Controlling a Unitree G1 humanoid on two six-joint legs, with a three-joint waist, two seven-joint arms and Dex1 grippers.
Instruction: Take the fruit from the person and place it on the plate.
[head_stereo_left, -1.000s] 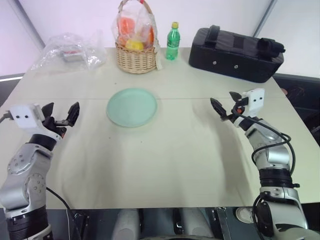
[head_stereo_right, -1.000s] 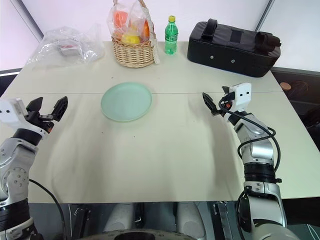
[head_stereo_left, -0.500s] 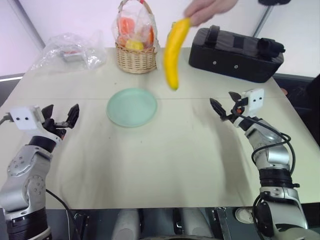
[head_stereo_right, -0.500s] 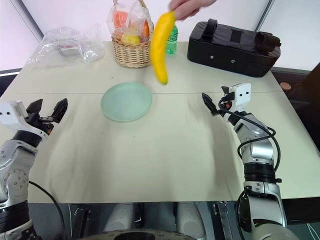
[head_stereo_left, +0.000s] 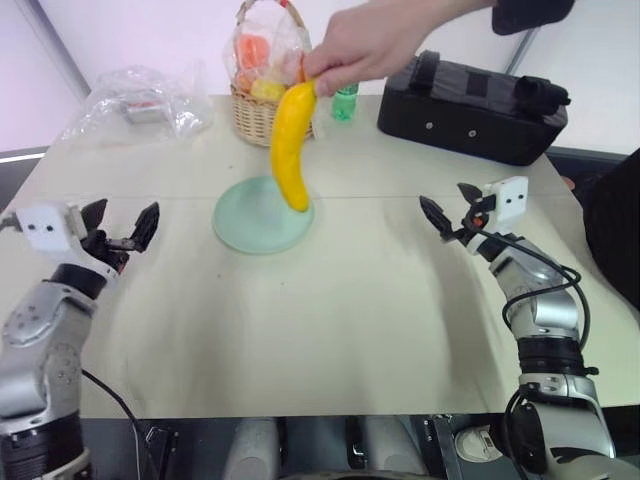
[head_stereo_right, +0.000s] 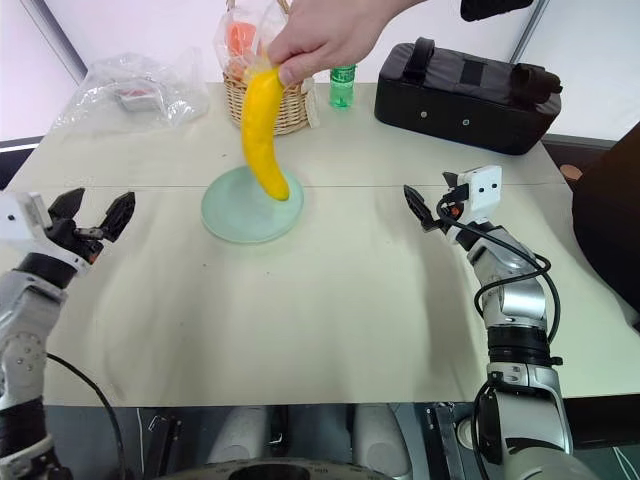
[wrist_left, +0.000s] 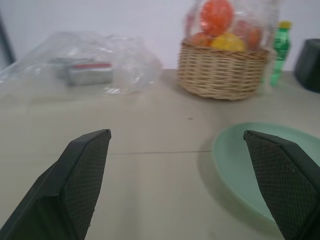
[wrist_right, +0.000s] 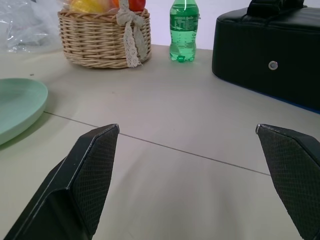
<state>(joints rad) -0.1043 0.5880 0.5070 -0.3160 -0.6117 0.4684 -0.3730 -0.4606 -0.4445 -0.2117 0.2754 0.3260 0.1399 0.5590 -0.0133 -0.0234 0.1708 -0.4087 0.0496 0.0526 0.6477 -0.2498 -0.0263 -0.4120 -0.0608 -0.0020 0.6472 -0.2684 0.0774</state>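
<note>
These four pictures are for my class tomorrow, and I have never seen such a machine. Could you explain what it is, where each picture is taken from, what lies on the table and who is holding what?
It is a two-armed robot standing at a table. Two pictures come from cameras in its head, looking down over its arms. The other two come from a camera on each wrist, looking out between that arm's two black fingers.

The left pincer and right pincer both stand open, holding nothing.

On the table lie a pale green plate, a wicker basket of wrapped fruit, a green bottle, a black case and a crumpled clear bag.

A person's hand reaches in from the far side, holding a yellow banana by its top so that it hangs over the plate. The robot has not taken it yet.
</note>
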